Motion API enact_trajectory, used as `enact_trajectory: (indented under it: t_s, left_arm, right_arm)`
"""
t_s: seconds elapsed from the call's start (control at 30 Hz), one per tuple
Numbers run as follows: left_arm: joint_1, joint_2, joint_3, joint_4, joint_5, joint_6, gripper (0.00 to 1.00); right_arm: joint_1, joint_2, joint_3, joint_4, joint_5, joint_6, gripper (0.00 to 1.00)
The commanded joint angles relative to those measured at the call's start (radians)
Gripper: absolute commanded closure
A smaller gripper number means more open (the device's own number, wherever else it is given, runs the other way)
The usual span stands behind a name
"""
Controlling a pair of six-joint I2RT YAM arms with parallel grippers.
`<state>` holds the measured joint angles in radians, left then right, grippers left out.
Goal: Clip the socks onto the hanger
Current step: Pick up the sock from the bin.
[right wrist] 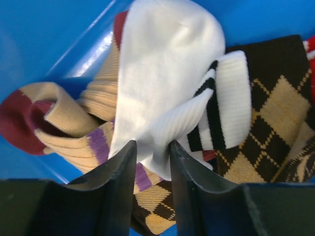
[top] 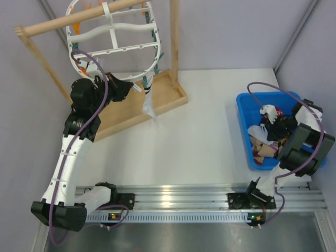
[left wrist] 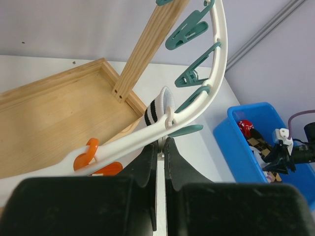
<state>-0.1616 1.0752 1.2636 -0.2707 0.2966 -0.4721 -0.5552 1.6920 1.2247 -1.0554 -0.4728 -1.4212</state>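
White ribbed sock (right wrist: 167,73) in the blue bin (right wrist: 49,34) looks soft, light and floppy, best pinched at its black-striped cuff (right wrist: 231,98) by the right gripper (right wrist: 151,147), jaws parted around a fold.

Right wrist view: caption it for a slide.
Right gripper, jaws apart, straddles a fold of the white sock atop striped sock and argyle sock in the blue bin.

You lose the top of the hanger (top: 121,51) at the overhead view's upper edge. You can't tell whether the right fingers (right wrist: 118,187) pinch the white sock (right wrist: 167,73), which half buries the striped sock (right wrist: 64,123)
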Motion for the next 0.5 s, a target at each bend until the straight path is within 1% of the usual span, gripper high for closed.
enact_trajectory:
  t_s: [0.0, 0.07, 0.13, 0.17, 0.2, 0.23, 0.43, 0.47]
  left_arm:
    - [0.005, -0.023, -0.007, 0.014, -0.007, 0.010, 1.00]
    - [0.005, -0.026, -0.007, 0.010, -0.008, 0.015, 1.00]
    - [0.005, -0.031, -0.007, 0.005, -0.010, 0.018, 1.00]
    - [0.004, -0.031, -0.009, 0.002, -0.010, 0.018, 1.00]
    - [0.005, -0.032, -0.009, 0.002, -0.011, 0.021, 1.00]
    - [0.005, -0.034, -0.009, 0.001, -0.011, 0.024, 1.00]
    - [0.005, -0.037, -0.016, -0.004, -0.013, 0.027, 1.00]
    - [0.005, -0.037, -0.020, -0.002, -0.013, 0.027, 1.00]
  right_arm:
    - [-0.011, 0.003, 0.071, -0.100, -0.049, -0.090, 0.60]
    - [-0.020, 0.015, 0.102, -0.112, -0.105, -0.061, 0.55]
    - [-0.023, 0.015, 0.133, -0.091, -0.139, 0.014, 0.53]
    - [-0.023, 0.014, 0.142, -0.086, -0.173, 0.031, 0.48]
    - [-0.022, 0.009, 0.148, -0.074, -0.182, 0.080, 0.45]
    - [-0.015, -0.001, 0.147, -0.022, -0.185, 0.117, 0.43]
    - [0.067, -0.005, 0.130, 0.067, -0.066, 0.271, 0.41]
    - [0.081, -0.003, 0.133, 0.081, -0.023, 0.306, 0.42]
